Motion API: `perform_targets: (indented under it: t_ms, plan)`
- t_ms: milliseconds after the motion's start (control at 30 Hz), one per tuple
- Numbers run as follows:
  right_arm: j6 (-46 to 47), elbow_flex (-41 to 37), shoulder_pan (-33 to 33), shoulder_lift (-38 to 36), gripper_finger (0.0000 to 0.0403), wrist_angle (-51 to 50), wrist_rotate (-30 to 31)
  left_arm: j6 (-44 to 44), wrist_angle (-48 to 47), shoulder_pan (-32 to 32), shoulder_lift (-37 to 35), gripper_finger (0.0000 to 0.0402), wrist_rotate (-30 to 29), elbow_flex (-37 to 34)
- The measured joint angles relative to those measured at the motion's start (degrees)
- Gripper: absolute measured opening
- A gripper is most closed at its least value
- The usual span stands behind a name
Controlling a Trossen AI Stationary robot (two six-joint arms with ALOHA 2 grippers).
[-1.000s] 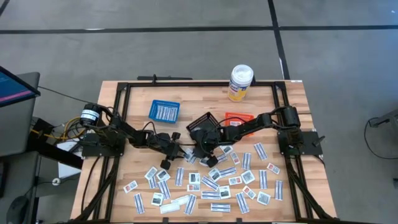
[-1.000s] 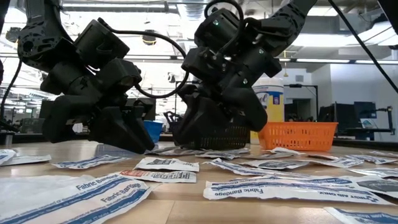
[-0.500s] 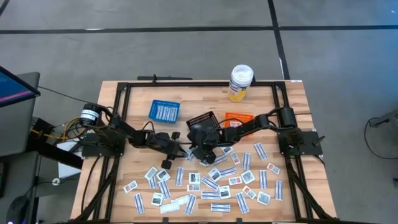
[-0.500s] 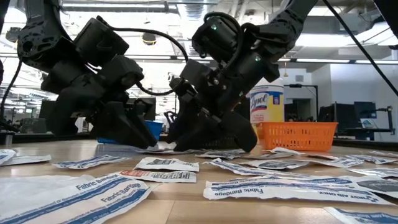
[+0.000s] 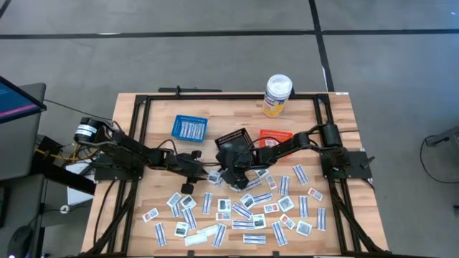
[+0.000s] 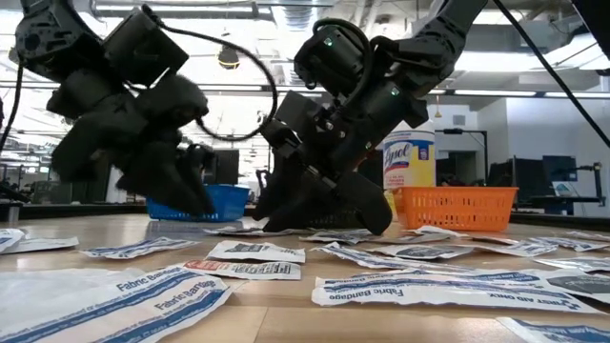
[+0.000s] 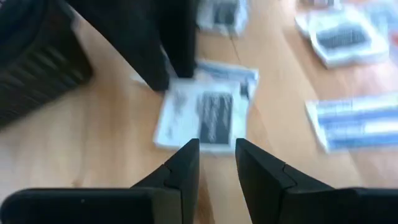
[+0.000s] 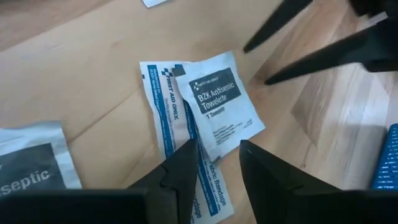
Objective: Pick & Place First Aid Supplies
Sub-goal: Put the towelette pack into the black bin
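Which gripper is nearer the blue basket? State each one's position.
Left. The left gripper sits just in front of and to the right of the blue basket; the right gripper is further right, in front of the black basket.

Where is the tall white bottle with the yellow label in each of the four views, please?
High view: the bottle stands at the table's far edge, right of centre.
Low view: the bottle is right of centre, behind the arms.
Left wrist view: not in it.
Right wrist view: not in it.
Shared landmark: the orange basket beside the bottle.
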Motion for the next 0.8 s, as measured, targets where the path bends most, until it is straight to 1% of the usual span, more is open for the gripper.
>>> perform_targets:
  t_ms: [67,167,267,333,467,533,633,767,800]
  plan:
    - [0.02,-0.01,0.01,0.02,0.0116,0.16,-0.02,0.36,1.94,0.03,2.93,0.0106,0.34,-0.05]
    - [0.02,-0.01,0.01,0.07,0.0116,0.35,-0.05,0.96,9.23,0.09,7.5,0.0106,0.85,0.05]
    - [0.02,-0.01,0.01,0.07,0.0116,0.36,-0.09,4.41,14.71,0.31,9.82,0.0106,1.69,0.04]
    - [0.02,-0.01,0.01,0.07,0.0116,0.36,-0.11,5.89,15.35,0.84,10.02,0.0106,2.03,0.04]
    - [0.02,-0.01,0.0,0.08,0.0115,0.38,-0.17,4.7,15.37,1.84,10.02,0.0106,2.6,0.02]
    - [0.02,-0.01,0.0,0.09,0.0109,0.38,-0.22,4.62,15.39,1.95,10.02,0.0106,2.54,0.02]
    - [0.02,-0.07,0.0,0.13,0.008,0.34,-0.27,4.59,15.41,1.93,10.02,0.0106,2.42,0.02]
    - [-0.02,-0.12,0.01,0.17,0.0018,0.27,-0.28,4.57,15.39,1.89,9.57,0.0106,2.18,-0.02]
    - [-0.21,-0.12,0.01,0.17,0.0009,0.25,-0.23,4.57,15.4,1.73,8.97,0.0106,1.9,-0.02]
